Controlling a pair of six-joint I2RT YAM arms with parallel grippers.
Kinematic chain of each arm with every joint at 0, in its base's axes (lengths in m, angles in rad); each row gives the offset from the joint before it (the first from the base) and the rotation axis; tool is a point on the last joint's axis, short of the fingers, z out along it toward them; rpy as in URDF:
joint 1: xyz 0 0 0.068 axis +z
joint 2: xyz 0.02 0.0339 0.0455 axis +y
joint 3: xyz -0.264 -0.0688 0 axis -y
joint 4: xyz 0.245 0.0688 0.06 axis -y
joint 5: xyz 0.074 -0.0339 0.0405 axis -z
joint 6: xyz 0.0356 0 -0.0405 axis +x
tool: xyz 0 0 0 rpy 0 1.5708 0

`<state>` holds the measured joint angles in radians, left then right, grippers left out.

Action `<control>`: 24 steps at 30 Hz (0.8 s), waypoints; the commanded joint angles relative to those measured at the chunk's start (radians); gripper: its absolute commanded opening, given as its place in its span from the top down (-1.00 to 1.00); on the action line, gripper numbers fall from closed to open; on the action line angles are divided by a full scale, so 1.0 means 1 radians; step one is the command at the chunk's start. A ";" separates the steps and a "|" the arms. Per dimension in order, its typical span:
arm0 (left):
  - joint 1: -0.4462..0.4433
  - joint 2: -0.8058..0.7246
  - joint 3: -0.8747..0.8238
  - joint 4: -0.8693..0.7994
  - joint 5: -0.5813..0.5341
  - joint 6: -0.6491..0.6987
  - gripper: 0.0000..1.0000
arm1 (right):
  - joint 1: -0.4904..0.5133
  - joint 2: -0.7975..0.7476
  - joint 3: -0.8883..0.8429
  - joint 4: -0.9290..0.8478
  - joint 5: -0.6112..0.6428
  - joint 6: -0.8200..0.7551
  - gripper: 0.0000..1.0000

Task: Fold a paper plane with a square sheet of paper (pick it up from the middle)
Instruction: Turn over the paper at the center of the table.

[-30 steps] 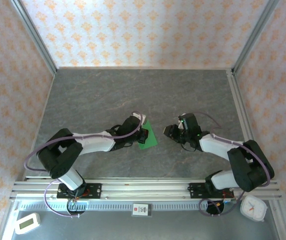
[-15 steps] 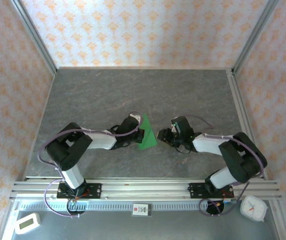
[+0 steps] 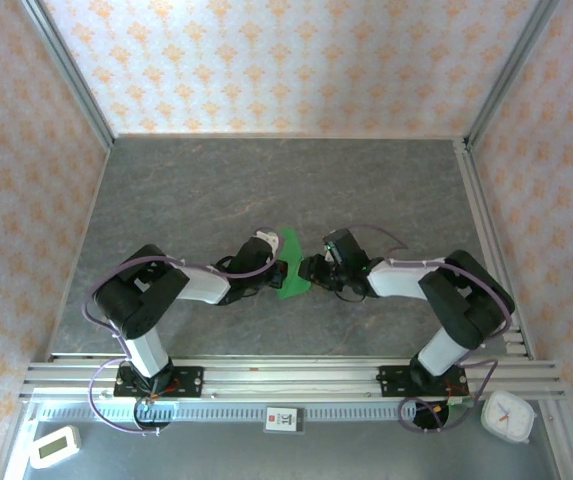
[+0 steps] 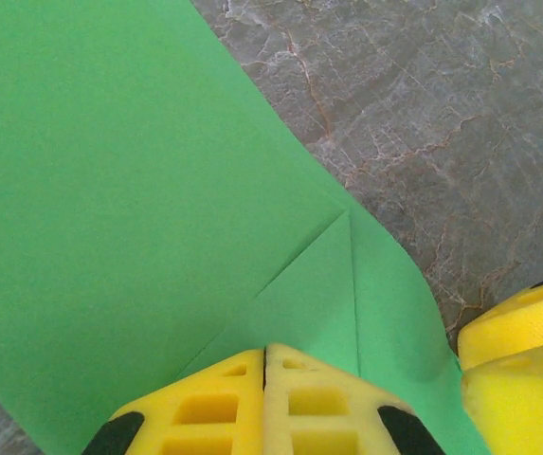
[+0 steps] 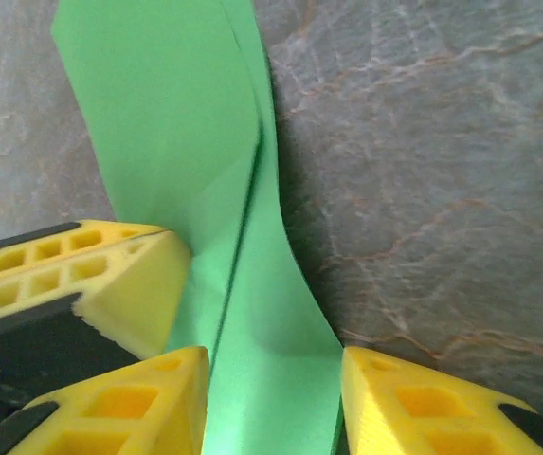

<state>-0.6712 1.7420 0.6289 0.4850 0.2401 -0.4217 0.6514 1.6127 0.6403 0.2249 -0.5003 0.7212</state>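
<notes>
Here, left end effector (image 4: 264, 358) clenches the folded paper (image 4: 110, 190); right end effector (image 5: 271, 368) straddles it, released.

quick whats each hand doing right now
left hand: closed, pinching the green paper.
right hand: open, straddling a strip of the paper, not clamped on it.

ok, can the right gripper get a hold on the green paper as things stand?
Likely yes: the right gripper is open astride the green paper, beside the left gripper shut on it.
</notes>
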 commanded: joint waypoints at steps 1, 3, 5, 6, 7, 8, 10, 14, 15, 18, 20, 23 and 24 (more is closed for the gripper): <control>0.012 0.037 -0.028 -0.009 0.019 -0.014 1.00 | 0.028 0.030 0.023 0.061 -0.012 0.039 0.20; 0.014 0.039 -0.034 0.001 0.022 -0.015 1.00 | 0.028 0.029 0.028 0.070 -0.009 0.043 0.22; 0.014 0.039 -0.037 0.008 0.027 -0.018 1.00 | 0.028 0.030 0.038 0.066 -0.001 0.045 0.22; 0.015 0.039 -0.038 0.010 0.028 -0.019 1.00 | 0.028 0.032 0.043 0.063 0.004 0.043 0.22; 0.015 0.039 -0.039 0.011 0.028 -0.017 1.00 | 0.028 0.034 0.047 0.062 0.010 0.043 0.22; 0.015 0.039 -0.040 0.011 0.029 -0.017 1.00 | 0.027 0.033 0.048 0.066 0.014 0.043 0.22; 0.016 0.039 -0.042 0.014 0.033 -0.016 1.00 | 0.024 0.035 0.049 0.090 0.015 0.042 0.20; 0.018 0.035 -0.051 0.020 0.035 -0.019 1.00 | 0.008 0.048 0.039 0.169 0.007 0.051 0.15; 0.018 0.035 -0.053 0.021 0.035 -0.020 1.00 | 0.000 0.054 0.034 0.195 -0.001 0.057 0.14; 0.018 0.033 -0.058 0.026 0.034 -0.021 1.00 | -0.019 0.077 0.027 0.264 -0.022 0.074 0.14; 0.018 0.033 -0.062 0.029 0.036 -0.021 1.00 | -0.032 0.091 0.028 0.294 -0.033 0.076 0.14; 0.018 0.033 -0.061 0.032 0.040 -0.022 1.00 | -0.053 0.122 0.046 0.308 -0.049 0.068 0.14; 0.019 0.034 -0.061 0.032 0.040 -0.025 1.00 | -0.058 0.133 0.052 0.308 -0.055 0.066 0.14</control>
<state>-0.6643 1.7500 0.5938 0.5663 0.2623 -0.4294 0.6060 1.7164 0.6678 0.4763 -0.5343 0.7860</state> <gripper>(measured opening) 0.062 0.431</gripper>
